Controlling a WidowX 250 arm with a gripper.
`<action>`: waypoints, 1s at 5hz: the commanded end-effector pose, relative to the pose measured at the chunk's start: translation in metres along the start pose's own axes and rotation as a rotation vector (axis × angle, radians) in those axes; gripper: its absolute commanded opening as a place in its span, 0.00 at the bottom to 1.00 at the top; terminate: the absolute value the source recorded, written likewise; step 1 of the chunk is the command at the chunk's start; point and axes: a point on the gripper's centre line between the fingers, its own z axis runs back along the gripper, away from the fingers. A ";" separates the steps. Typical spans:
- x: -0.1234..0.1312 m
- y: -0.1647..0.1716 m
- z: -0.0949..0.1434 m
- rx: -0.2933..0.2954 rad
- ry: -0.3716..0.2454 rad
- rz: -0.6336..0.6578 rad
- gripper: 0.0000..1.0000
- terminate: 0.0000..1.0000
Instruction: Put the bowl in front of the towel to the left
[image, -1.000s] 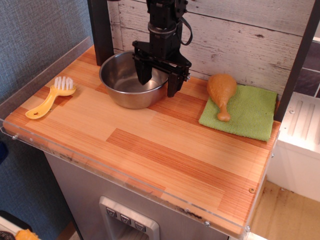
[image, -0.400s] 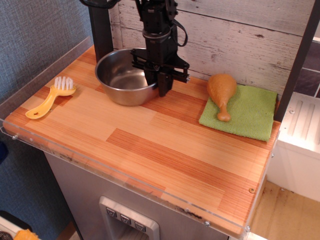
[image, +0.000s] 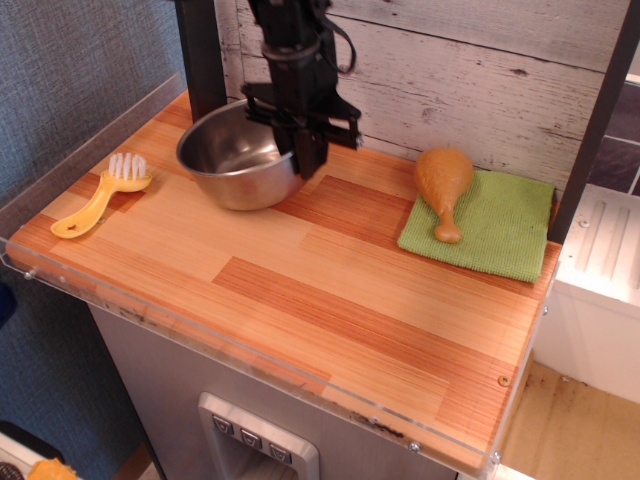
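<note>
The shiny steel bowl (image: 232, 158) is at the back left of the wooden table, tilted, its right side raised off the wood. My black gripper (image: 306, 152) comes down from above and is shut on the bowl's right rim, one finger inside and one outside. The lime-green towel (image: 495, 228) lies flat at the back right, well to the right of the bowl.
A plastic chicken drumstick (image: 443, 185) rests on the towel's left part. A yellow brush with white bristles (image: 104, 190) lies near the left edge. A dark post (image: 203, 60) stands behind the bowl against the plank wall. A clear rim (image: 250, 352) edges the table.
The gripper closed on the bowl's right rim, then moved left and slightly up, dragging the bowl left and tipping it.
</note>
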 end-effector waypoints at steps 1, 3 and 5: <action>-0.032 -0.050 0.078 -0.004 -0.085 -0.119 0.00 0.00; -0.070 -0.121 0.059 0.020 0.002 -0.320 0.00 0.00; -0.097 -0.146 0.029 0.060 0.081 -0.403 0.00 0.00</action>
